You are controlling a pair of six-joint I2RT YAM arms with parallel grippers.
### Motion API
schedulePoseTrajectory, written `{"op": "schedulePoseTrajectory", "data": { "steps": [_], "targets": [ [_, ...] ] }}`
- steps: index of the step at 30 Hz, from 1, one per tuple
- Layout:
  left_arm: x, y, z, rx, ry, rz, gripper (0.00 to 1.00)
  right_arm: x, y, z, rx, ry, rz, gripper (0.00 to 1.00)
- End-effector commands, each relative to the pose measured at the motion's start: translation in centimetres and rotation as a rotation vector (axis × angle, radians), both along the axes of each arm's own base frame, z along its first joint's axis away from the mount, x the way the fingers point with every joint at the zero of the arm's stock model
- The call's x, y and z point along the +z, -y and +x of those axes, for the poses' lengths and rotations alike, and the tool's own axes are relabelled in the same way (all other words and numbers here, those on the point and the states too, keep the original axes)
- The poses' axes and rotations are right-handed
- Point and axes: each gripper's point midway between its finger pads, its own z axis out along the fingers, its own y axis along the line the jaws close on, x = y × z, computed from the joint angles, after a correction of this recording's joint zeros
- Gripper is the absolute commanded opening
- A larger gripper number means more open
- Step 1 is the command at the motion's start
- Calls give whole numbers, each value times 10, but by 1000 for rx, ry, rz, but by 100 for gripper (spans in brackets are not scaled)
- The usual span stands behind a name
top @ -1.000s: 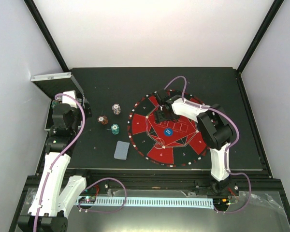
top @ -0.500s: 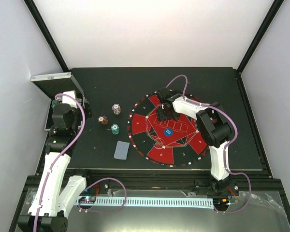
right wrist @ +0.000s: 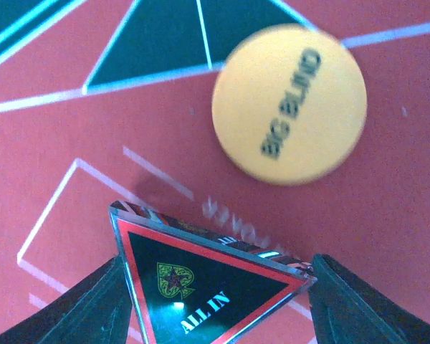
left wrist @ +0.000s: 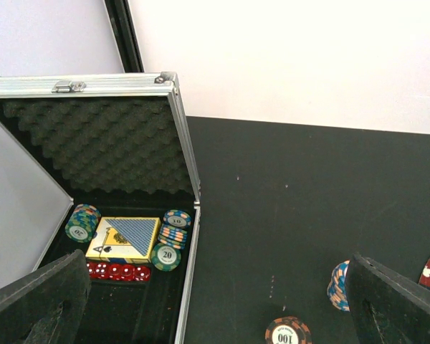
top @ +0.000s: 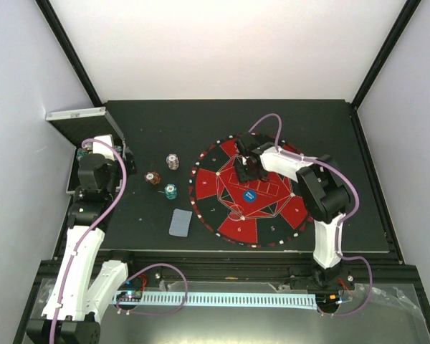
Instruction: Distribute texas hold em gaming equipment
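The black table [top: 308, 122] bears a round mat [top: 208, 188], three chip stacks [top: 172, 161], playing cards [top: 180, 222] and a silver case [top: 75, 115].

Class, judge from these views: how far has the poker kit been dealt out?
Done: chip stacks and cards lie beside the mat; a blue disc and BIG BLIND disc sit on it. In hand: the right gripper holds the ALL IN triangle over the mat. To do: the case holds more chips, a card pack and dice; the left gripper is open.

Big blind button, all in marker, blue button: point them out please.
Big blind button [right wrist: 289, 104], right wrist view, middle of its face.
All in marker [right wrist: 208, 287], right wrist view, black centre.
Blue button [top: 249, 194], top external view, disc centre.
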Motion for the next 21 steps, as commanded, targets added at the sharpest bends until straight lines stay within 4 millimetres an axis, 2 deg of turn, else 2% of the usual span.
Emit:
{"op": "schedulePoseTrajectory", "data": {
  "steps": [1, 8, 14, 21],
  "targets": [
    [8, 2, 0, -8, 31, -6, 99, 29, 8, -17, 14, 26, 36, 60],
    [9, 4, -1, -15, 35, -10, 99, 47, 14, -75, 30, 12, 78, 60],
    [10, 5, -1, -20, 37, -11, 99, 29, 23, -123, 27, -47, 83, 61],
    [10, 6, -1, -25, 39, -12, 99, 9, 25, -150, 33, -107, 83, 61]
  ]
}}
